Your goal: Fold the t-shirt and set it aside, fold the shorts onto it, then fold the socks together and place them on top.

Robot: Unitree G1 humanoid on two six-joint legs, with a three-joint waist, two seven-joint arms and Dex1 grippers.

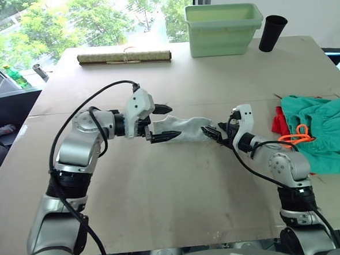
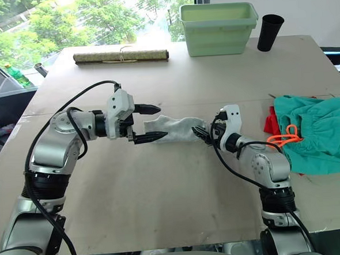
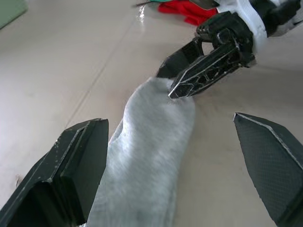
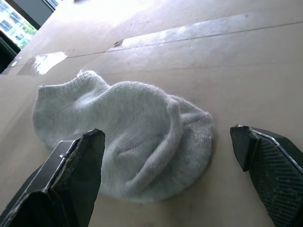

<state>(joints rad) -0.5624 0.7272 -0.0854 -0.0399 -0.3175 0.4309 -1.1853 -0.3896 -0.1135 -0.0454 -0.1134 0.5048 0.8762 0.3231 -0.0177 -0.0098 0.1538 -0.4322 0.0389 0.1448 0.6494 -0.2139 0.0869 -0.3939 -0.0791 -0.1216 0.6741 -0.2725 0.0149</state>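
Both grippers sit nearest, jaws spread, nothing held — left gripper (image 1: 160, 124) straddles one end of the socks (image 1: 180, 130), right gripper (image 1: 214, 132) noses the other end. Socks lie flat mid-table (image 1: 162, 186), between the two claws; likely light, limp, easy to bunch, so pinch at the cuff or toe edge. Right of them, well apart: teal shorts (image 1: 323, 132) piled over the red t-shirt (image 1: 279, 122). Far edge: rolled mat (image 1: 124, 57), green bin (image 1: 223, 28), black cup (image 1: 272, 33) — none in the way.

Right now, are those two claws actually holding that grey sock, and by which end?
Nothing is gripped. The left gripper is open around one end of the socks; the right gripper is open at the other end.
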